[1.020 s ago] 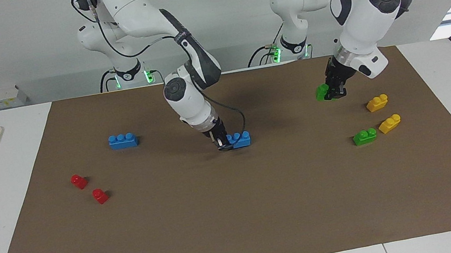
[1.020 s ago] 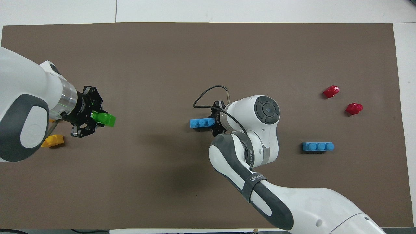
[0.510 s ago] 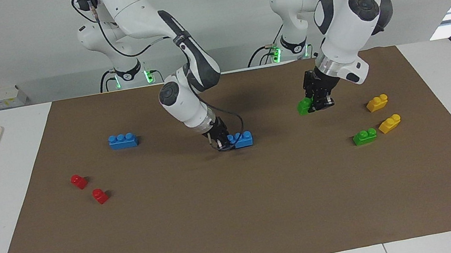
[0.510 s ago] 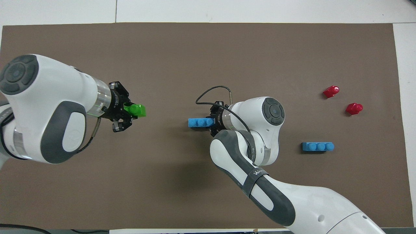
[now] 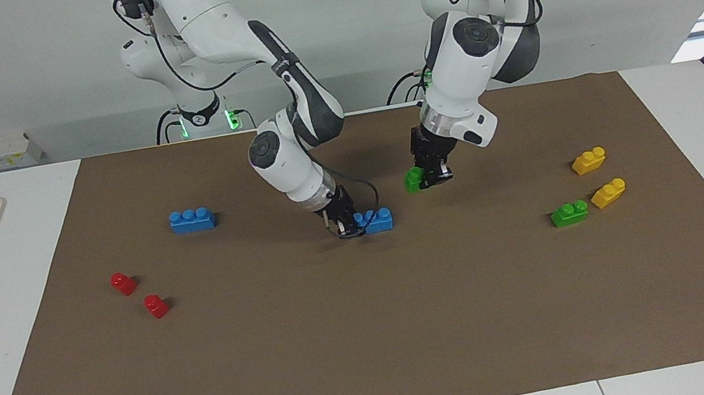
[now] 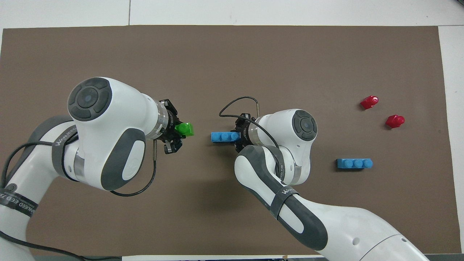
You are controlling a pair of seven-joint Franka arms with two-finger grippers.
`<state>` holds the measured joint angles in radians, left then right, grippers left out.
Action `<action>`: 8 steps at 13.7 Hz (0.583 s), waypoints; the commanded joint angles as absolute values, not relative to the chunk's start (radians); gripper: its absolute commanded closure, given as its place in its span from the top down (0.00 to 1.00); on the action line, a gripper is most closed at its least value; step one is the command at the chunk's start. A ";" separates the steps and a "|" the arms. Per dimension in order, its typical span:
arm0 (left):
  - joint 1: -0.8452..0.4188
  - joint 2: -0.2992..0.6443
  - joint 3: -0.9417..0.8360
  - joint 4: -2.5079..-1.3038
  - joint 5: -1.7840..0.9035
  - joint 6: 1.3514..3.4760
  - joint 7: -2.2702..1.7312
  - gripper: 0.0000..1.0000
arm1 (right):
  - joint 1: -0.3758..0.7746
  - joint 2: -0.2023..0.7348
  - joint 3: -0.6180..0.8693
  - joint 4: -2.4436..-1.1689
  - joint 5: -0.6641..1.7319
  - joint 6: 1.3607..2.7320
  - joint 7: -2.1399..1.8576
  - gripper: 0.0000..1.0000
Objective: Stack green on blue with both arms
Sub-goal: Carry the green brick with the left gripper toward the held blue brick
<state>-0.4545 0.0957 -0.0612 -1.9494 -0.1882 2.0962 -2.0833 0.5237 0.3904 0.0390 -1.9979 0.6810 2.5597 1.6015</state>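
Facing view, left tool (image 5: 431,178): pinching green brick (image 5: 413,180), raised over worktop (image 5: 374,335).
Right tool (image 5: 348,225): clamped on blue brick (image 5: 375,220), on the worktop.

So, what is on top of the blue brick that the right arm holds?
Nothing yet: three studs of the blue plastic brick are bare. The right pincer grips its end. The left pincer holds the small green plastic brick nearby.

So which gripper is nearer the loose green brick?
Left. The left gripper, holding a green brick, is over the mat between the loose green brick and the right gripper, which grips a blue brick.
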 commanded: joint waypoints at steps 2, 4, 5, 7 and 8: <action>-0.528 0.153 -0.046 -1.939 -0.127 2.180 -2.216 0.00 | 0.529 0.399 0.037 -2.010 0.718 2.602 1.557 0.00; -0.554 0.178 -0.044 -1.916 -0.124 2.177 -2.232 0.00 | 0.528 0.402 0.037 -2.010 0.719 2.602 1.552 0.00; -0.557 0.204 -0.043 -1.887 -0.124 2.168 -2.241 0.00 | 0.529 0.402 0.037 -2.010 0.719 2.602 1.552 0.00; -0.572 0.245 -0.043 -1.847 -0.120 2.167 -2.276 0.00 | 0.528 0.402 0.037 -2.010 0.719 2.602 1.552 0.00; -0.587 0.258 -0.044 -1.836 -0.092 2.171 -2.307 0.00 | 0.529 0.402 0.037 -2.010 0.719 2.602 1.552 0.00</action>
